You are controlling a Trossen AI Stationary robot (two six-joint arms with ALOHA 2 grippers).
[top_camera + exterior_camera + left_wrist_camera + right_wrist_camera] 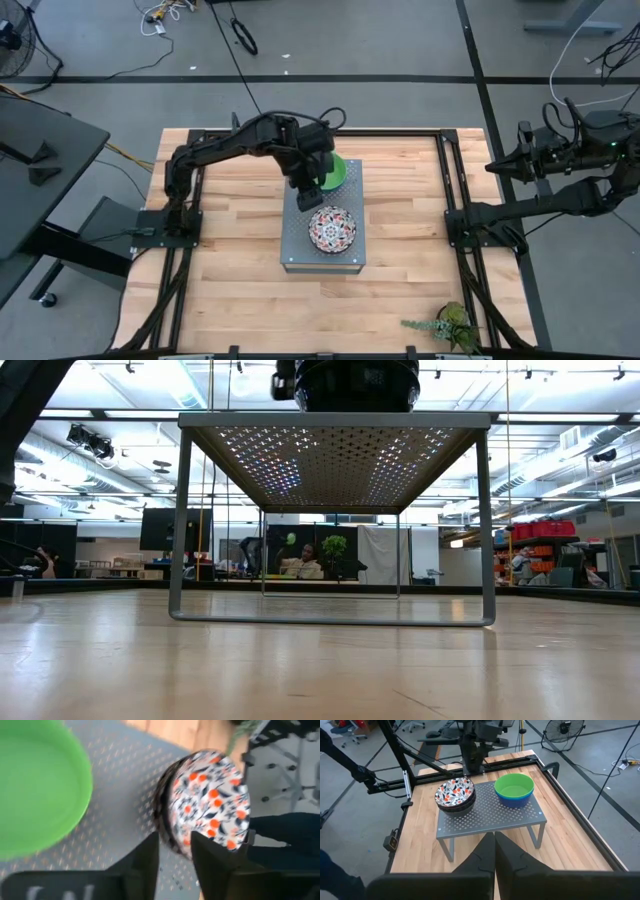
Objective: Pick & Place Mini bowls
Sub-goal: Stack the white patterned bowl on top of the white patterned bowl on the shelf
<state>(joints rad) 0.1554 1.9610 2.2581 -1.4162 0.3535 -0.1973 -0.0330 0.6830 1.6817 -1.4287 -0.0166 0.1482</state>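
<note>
Two arms and two bowl stacks, left to right as seen from above.

- Left gripper: reaches over the grey perforated stand at the wooden table's centre; its fingers straddle the rim of the floral bowl, but whether they actually pinch it cannot be told.
- Floral bowl: tops a stack of dark-sided bowls on the stand's front half.
- Green bowl: nests in a blue bowl on the stand's rear half, just beside the floral stack.
- Right gripper: waits beyond the table's right edge, fingers pressed together and empty.
</note>
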